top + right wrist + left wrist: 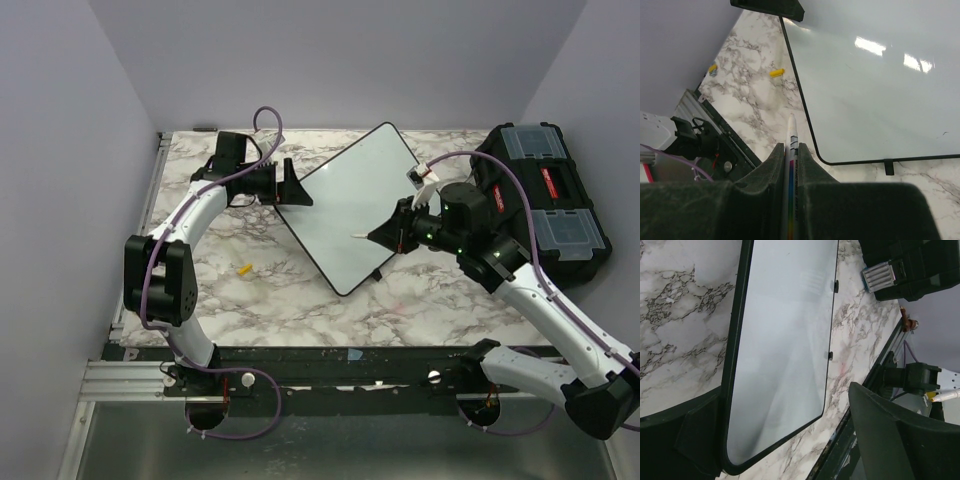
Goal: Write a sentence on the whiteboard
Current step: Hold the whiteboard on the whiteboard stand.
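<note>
The right claw [390, 235] is clamping a marker [791, 137], its tip hovering, apparently just above the blank whiteboard [345, 195] ahead of it. The left claw [295, 185] is gaping wide around the whiteboard's corner, not pinning it, so pen pressure could shove the whiteboard askew.

Nothing readable here: the red labels [549, 184] on the toolbox [525, 200] are too small, and the whiteboard [345, 205] is blank.

Left fingers [890, 440] spread wide; right fingers [771, 167] clamped on marker [792, 140].
</note>
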Motion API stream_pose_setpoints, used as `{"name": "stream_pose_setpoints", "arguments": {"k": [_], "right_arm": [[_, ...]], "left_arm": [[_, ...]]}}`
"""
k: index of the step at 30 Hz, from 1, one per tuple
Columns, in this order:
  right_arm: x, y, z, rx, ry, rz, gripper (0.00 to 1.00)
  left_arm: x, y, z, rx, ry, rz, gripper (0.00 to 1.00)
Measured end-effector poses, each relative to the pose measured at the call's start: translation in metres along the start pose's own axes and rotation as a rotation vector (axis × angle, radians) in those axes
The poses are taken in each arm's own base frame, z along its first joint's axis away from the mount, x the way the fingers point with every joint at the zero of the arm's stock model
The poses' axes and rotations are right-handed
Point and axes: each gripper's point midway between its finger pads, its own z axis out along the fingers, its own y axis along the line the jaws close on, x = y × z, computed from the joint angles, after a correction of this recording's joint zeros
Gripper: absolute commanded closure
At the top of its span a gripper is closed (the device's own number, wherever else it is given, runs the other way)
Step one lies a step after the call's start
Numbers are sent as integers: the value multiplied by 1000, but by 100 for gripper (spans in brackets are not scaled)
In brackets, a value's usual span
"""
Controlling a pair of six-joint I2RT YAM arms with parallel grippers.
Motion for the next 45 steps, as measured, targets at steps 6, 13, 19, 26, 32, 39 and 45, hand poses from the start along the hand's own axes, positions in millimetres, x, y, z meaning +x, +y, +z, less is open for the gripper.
{"name": "stream_pose_setpoints", "arguments": {"k": [6,13,19,26,32,39,45], "right_arm": [[2,1,2,-8,11,2,99],[5,0,6,-13,25,1,99],[6,0,8,-19,33,1,99],[6,0,8,-19,35,0,99],[8,-2,12,-19,44,4,99],[6,0,14,-30,37,1,99],[4,1,15,-34,31,-2,99]], "left_arm": [[-3,-2,1,9,3,14,4],[-16,-2,4,14,3,20,5],[-23,-1,8,33,8,24,14],[-19,-4,8,59,23,33,22],[-14,1,12,63,44,20,31],[-14,10,21,76,69,-7,43],[-21,11,25,94,73,-9,63]]}}
